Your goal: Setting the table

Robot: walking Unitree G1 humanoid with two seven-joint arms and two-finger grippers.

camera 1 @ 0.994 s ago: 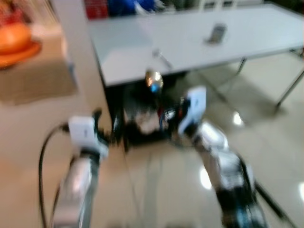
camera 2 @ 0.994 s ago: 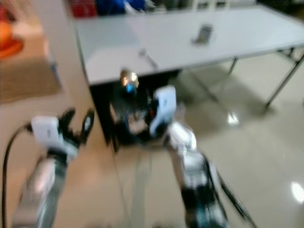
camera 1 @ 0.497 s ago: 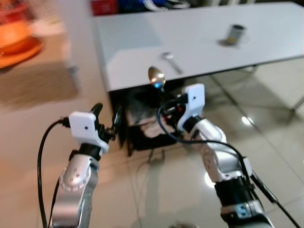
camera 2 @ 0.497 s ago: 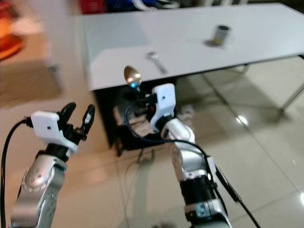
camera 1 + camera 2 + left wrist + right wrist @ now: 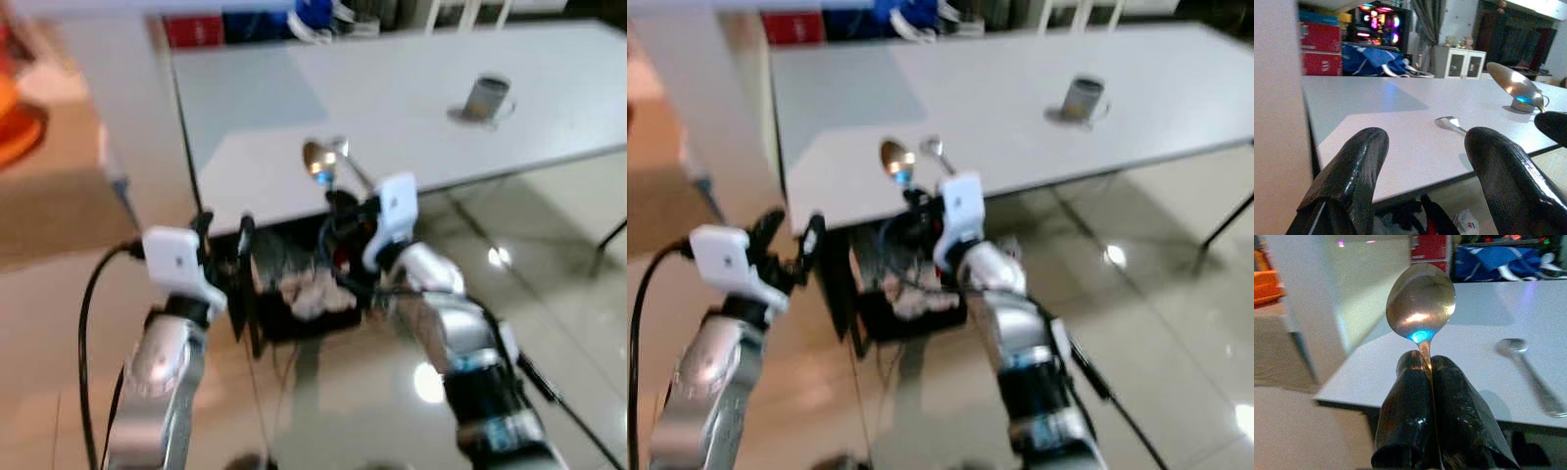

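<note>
Tabletop [image 5: 1038, 117]: a broad, flat, pale slab with a matte finish and a thin dark edge, carried on slim metal legs; its near corner lies just ahead of both arms, so it reads as the surface being laid. Under that corner sits a dark clutter of cables and crumpled items, too blurred to identify.

Floor [image 5: 549, 294]: glossy light tile with bright lamp reflections.

Right pincer [image 5: 1425, 377]: two rounded, glossy black fingers pressed together on the thin neck of the spoon [image 5: 1421, 303]. The spoon is held upright, bowl uppermost, just short of the tabletop's near edge; judged from this pose, it is being carried in for placing, and the narrow grip just below the bowl leaves the bowl itself free.

Left pincer [image 5: 1420, 161]: fingers apart, holding nothing, raised near the tabletop corner; it appears to be standing by.

Cup [image 5: 487, 96]: a small metallic cylinder with a side handle, standing well away toward the far right of the tabletop.

Second spoon [image 5: 1452, 123]: polished metal, lying flat near the corner, handle running toward the edge, close beside where the held spoon is heading.

Held spoon, material: smooth oval bowl of reflective metal with a warm sheen and a blue glint at its base.
</note>
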